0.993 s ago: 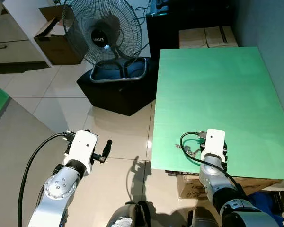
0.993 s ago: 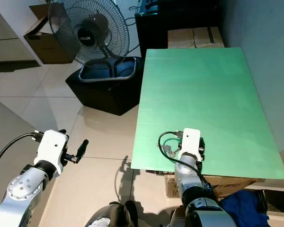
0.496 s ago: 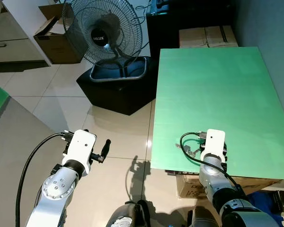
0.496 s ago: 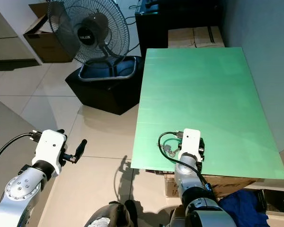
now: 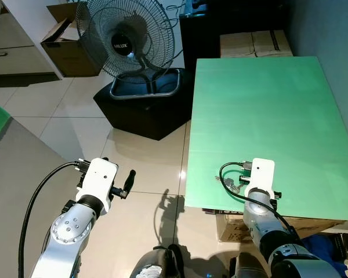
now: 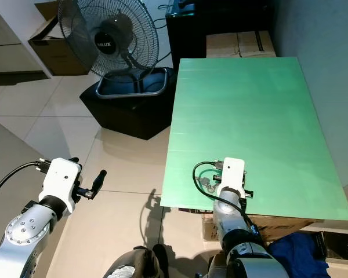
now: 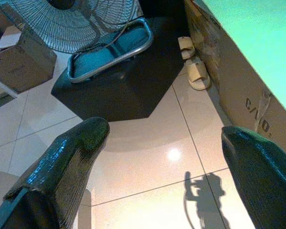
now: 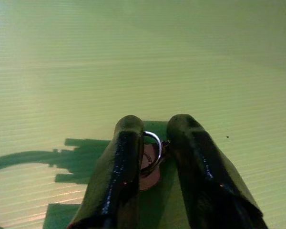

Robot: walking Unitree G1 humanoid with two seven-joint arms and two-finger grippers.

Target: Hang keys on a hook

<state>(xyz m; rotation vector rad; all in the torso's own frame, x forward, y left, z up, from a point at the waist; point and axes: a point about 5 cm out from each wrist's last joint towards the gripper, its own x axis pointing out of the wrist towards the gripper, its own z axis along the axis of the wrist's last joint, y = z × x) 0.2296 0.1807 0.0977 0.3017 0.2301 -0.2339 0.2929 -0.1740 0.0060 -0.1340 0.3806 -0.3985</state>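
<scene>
A small bunch of keys [image 5: 229, 185] on a silver ring lies on the green table [image 5: 267, 110], close to its front left corner. My right arm's white wrist housing [image 5: 262, 173] sits over that spot. In the right wrist view my right gripper [image 8: 156, 122] is partly open over the keys [image 8: 150, 168], with the ring loose between the two black fingers [image 8: 125, 157] just above the tabletop. My left gripper [image 5: 129, 181] hangs open over the tiled floor to the left of the table, nothing between its fingers [image 7: 66, 157].
A standing fan [image 5: 130, 40] on a black base [image 5: 145, 107] is on the floor beyond the left arm. Cardboard boxes [image 5: 255, 45] sit behind the table and another [image 5: 64, 43] at the far left. Slippers [image 7: 193, 71] lie beside a box under the table.
The right gripper has closed partway over the keys. The left arm and the keys stay where they were.
</scene>
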